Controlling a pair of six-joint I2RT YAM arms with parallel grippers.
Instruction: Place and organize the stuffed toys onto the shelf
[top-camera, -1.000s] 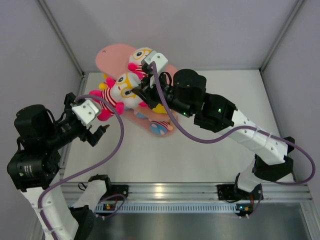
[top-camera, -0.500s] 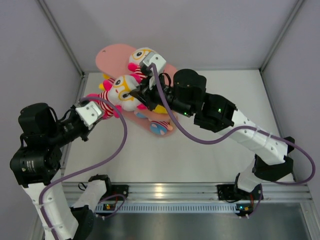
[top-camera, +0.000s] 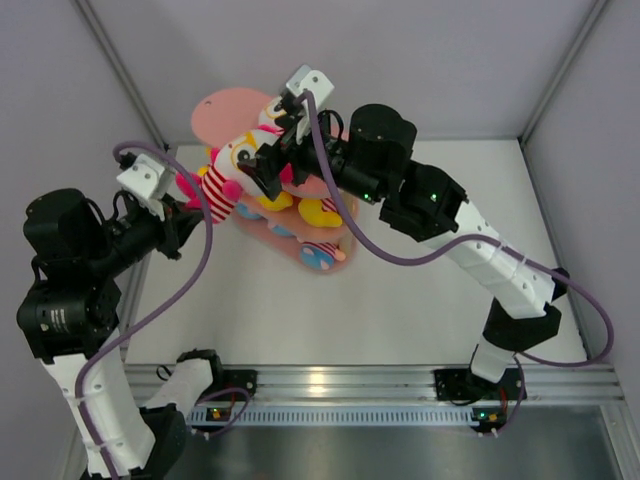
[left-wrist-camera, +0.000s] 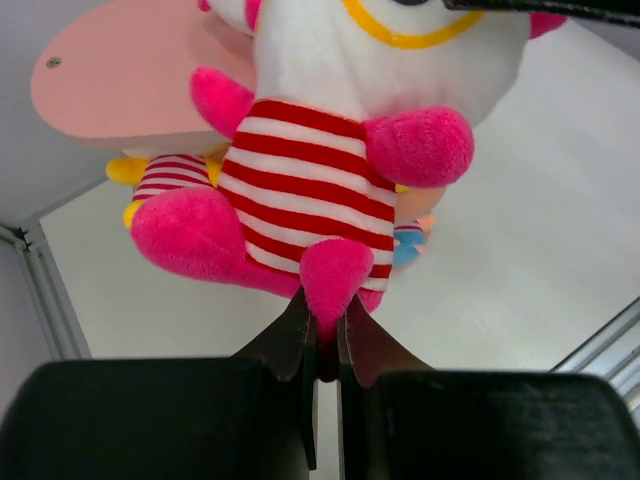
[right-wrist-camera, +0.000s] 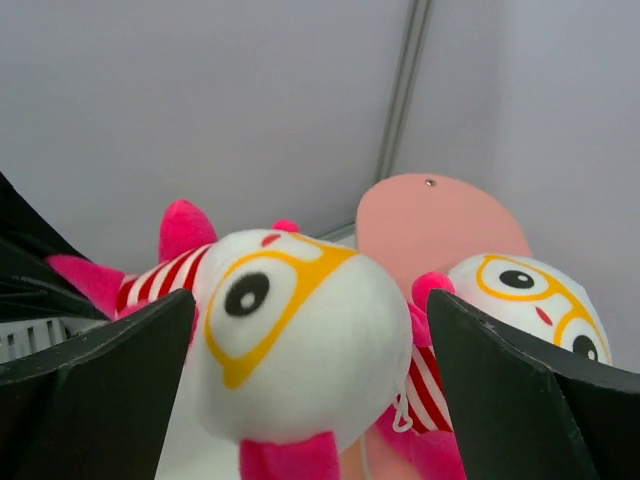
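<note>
A pink-limbed stuffed toy with yellow glasses (top-camera: 225, 180) hangs in the air beside the pink shelf (top-camera: 222, 108). My left gripper (top-camera: 190, 205) is shut on its pink foot (left-wrist-camera: 330, 285), below the striped shirt (left-wrist-camera: 300, 190). My right gripper (top-camera: 268, 165) is open, its fingers standing either side of this toy's white head (right-wrist-camera: 300, 340) without pinching it. A second glasses toy (right-wrist-camera: 520, 300) sits at the shelf's top board (right-wrist-camera: 440, 220). A yellow-bodied toy (top-camera: 320, 212) and a blue-shorts toy (top-camera: 318, 255) lie on the lower boards.
The shelf stands at the back left, close to the grey wall (top-camera: 120, 60) and the corner frame. The right arm (top-camera: 450, 230) stretches across the table from the right. Purple cables (top-camera: 200, 270) loop beside both arms.
The left gripper rose toward the toy and shut on its pink foot. The right gripper let go of the toy's head and now stands open around it. The toy shifted back and left.
</note>
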